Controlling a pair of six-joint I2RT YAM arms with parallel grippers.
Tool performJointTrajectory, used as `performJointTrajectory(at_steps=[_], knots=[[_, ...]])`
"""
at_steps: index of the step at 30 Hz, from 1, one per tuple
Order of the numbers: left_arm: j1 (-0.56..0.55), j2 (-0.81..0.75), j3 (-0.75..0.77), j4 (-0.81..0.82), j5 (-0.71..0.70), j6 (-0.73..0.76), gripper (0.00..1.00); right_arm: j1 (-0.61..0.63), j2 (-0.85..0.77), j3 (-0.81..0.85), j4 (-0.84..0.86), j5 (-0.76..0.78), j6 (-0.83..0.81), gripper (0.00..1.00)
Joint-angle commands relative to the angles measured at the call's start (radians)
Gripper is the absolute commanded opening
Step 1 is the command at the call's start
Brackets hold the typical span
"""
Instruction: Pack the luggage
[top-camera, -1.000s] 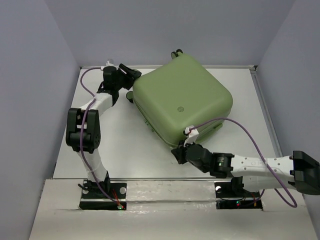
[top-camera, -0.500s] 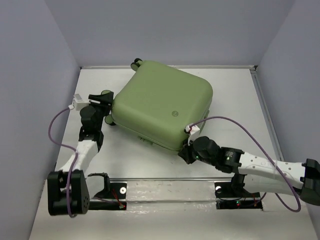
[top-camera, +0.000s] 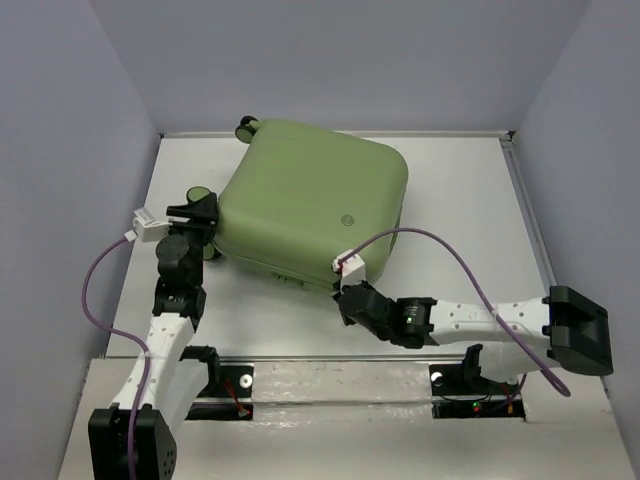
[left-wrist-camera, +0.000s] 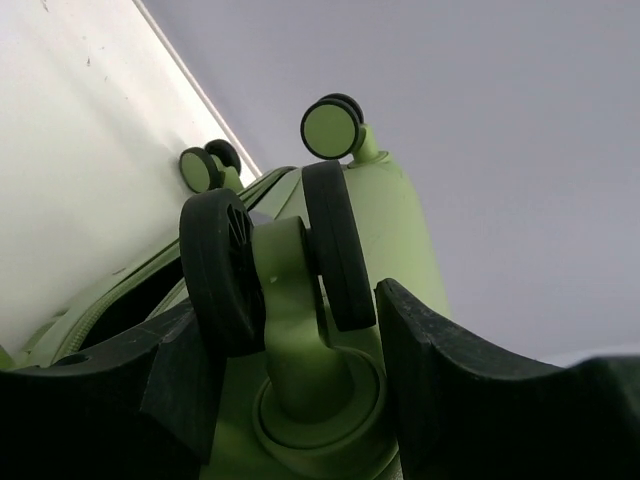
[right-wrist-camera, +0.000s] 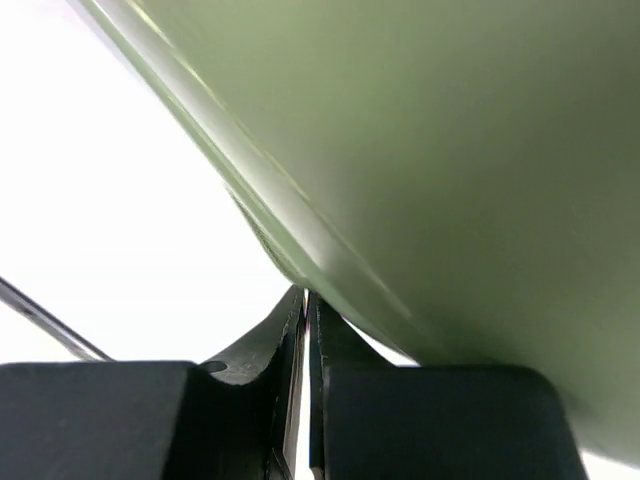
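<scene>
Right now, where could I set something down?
The table is bare right of the suitcase and along the near edge in front of it. Crowded around the left tool at the wheels and the right tool at the suitcase's near corner.

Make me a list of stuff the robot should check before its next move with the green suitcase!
1. Left tool around a wheel: ok, a finger sits on each side.
2. Left tool gripping tightly: cannot tell.
3. Right tool shut: ok, it sits at the luggage's near edge.
4. Right tool pinching anything: cannot tell.
5. Luggage on the table: ok.
6. Luggage seam closed: not ok, the left wrist view shows a dark gap.
</scene>
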Motion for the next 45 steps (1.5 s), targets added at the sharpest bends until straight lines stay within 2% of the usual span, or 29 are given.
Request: performJointTrajectory(at_steps=[1, 5, 6, 9, 11, 14, 17, 20, 23, 28, 30, 31, 34, 37, 39, 41, 42, 45], knots=[[-0.112, -0.065, -0.035, -0.043, 0.343, 0.172, 0.06, -0.012, -0.038, 0.056, 0.333, -0.204, -0.006, 0.07], [-0.115, -0.048, -0.067, -0.032, 0.344, 0.170, 0.06, -0.283, -0.187, 0.043, 0.322, -0.378, -0.015, 0.07], [-0.115, -0.045, -0.077, -0.029, 0.347, 0.169, 0.06, -0.302, -0.187, 0.048, 0.319, -0.379, -0.015, 0.07], [-0.126, -0.047, -0.107, -0.005, 0.355, 0.158, 0.06, -0.302, -0.192, 0.082, 0.297, -0.386, -0.070, 0.07], [-0.167, -0.047, -0.120, 0.006, 0.337, 0.155, 0.06, -0.302, -0.127, 0.064, 0.337, -0.435, -0.050, 0.07], [-0.317, -0.039, -0.135, 0.020, 0.240, 0.146, 0.06, -0.272, 0.040, 0.031, 0.493, -0.508, 0.022, 0.07], [-0.466, -0.010, -0.127, 0.026, 0.162, 0.140, 0.06, -0.157, 0.208, 0.120, 0.482, -0.462, 0.002, 0.07], [-0.494, -0.011, -0.127, 0.020, 0.166, 0.147, 0.06, -0.095, 0.267, 0.250, 0.429, -0.403, -0.079, 0.07], [-0.497, -0.100, -0.121, -0.073, 0.171, 0.184, 0.06, -0.114, 0.232, 0.254, 0.394, -0.358, -0.125, 0.07], [-0.512, -0.203, -0.144, -0.133, 0.202, 0.172, 0.06, -0.250, 0.106, 0.160, 0.388, -0.434, -0.129, 0.07], [-0.564, -0.221, -0.160, -0.121, 0.185, 0.155, 0.06, -0.296, 0.060, 0.136, 0.388, -0.504, -0.144, 0.07], [-0.624, -0.226, -0.169, -0.120, 0.165, 0.149, 0.06, -0.333, 0.048, 0.135, 0.388, -0.532, -0.155, 0.07], [-0.716, -0.206, -0.173, -0.103, 0.065, 0.138, 0.06, -0.354, 0.061, 0.174, 0.380, -0.578, -0.168, 0.07], [-0.819, -0.170, -0.164, -0.065, -0.002, 0.124, 0.06, -0.355, 0.121, 0.221, 0.371, -0.658, -0.143, 0.07], [-0.879, -0.130, -0.149, -0.048, -0.036, 0.136, 0.06, -0.298, 0.153, 0.205, 0.426, -0.692, -0.090, 0.07], [-0.899, -0.099, -0.121, -0.045, -0.044, 0.149, 0.06, -0.231, 0.172, 0.165, 0.452, -0.652, -0.070, 0.07], [-0.904, -0.079, -0.111, -0.038, -0.035, 0.156, 0.06, -0.157, 0.193, 0.131, 0.483, -0.637, -0.061, 0.07], [-0.904, -0.071, -0.104, -0.034, -0.032, 0.173, 0.06, -0.080, 0.226, 0.087, 0.541, -0.569, -0.027, 0.07]])
